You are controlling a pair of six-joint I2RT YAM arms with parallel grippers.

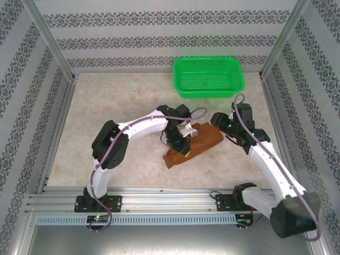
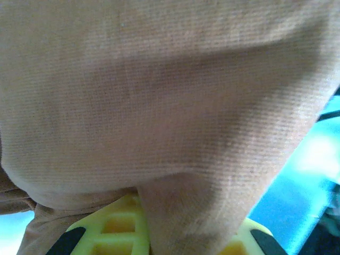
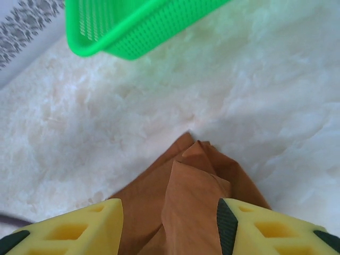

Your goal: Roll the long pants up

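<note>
Pants point(image 1: 204, 139) bunched mid-table point(image 1: 117, 117), basket point(image 1: 209, 94) at 12 o'clock (green mesh), left gripper point(image 1: 180, 144) clamped on fabric toward their 8 o'clock end, right gripper point(image 3: 170, 218) parted, straddling the 2 o'clock end

The long pants point(image 1: 208, 139) lie on the table point(image 1: 106, 106), basket point(image 1: 210, 93) behind them.

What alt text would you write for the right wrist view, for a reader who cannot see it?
The folded end of the rust-brown long pants lies on the pale marbled table, between the right gripper's two yellow fingers, which stand apart at the bottom edge. A green plastic basket sits beyond, at top left.
</note>
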